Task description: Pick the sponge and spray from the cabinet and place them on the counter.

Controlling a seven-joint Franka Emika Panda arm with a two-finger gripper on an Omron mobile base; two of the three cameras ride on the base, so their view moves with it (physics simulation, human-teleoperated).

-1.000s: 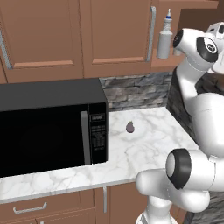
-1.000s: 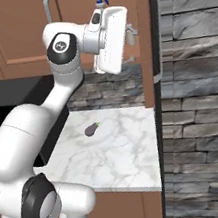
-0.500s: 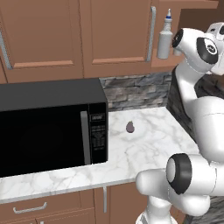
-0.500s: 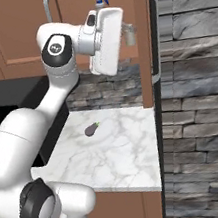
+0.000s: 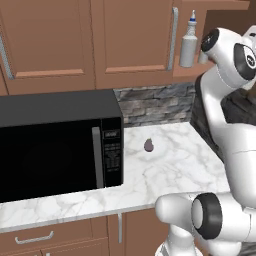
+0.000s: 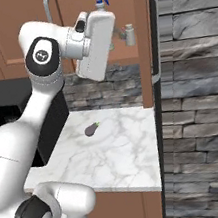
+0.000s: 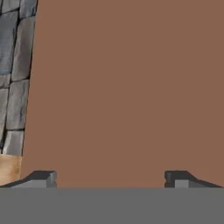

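**Spray bottle waits on open cabinet shelf as arm's empty pincer faces bare wood**

Spray [image 5: 188, 44] stands upright on the cabinet [image 5: 131, 45] shelf, just right of the long silver handle [image 5: 173, 37], its long axis vertical. Below, a black microwave [image 5: 60, 142] sits at the left of the counter [image 5: 165, 170], with a small dark purple object [image 5: 148, 145] lying right of it on the marble. Further right, the arm's wrist is raised to shelf height. The gripper [image 7: 109, 177] is released, fingertips [image 7: 43, 177] spread wide with nothing between them, looking at a plain brown panel. From the right base camera, the bottle's blue-tipped nozzle shows behind the hand, beside a small white shaker [image 6: 129, 35]. The sponge cannot be made out.
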